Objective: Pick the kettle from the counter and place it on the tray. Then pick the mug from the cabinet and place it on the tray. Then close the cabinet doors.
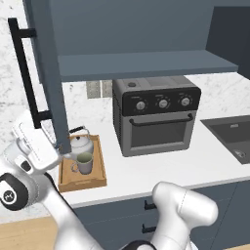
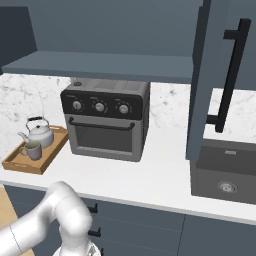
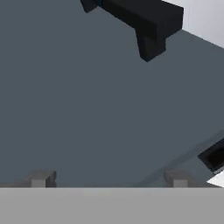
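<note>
Gripper (image 3: pixel 109 179) spread wide, empty, facing the left cabinet door (image 1: pixel 49 73) just ahead. Push flat below its bar handle (image 1: pixel 24 73), steady swing. Kettle (image 1: pixel 82 143) and mug (image 1: pixel 84 163) sit on tray (image 1: pixel 100 163).

The 2 open cabinet doors (image 1: pixel 49 73) (image 2: pixel 210 80) jut out over the counter (image 2: pixel 150 180).

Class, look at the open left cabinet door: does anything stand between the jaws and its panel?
Nothing visible does. In the hand view the open gripper faces the flat slate-blue left cabinet door directly, near its black bar handle.
</note>
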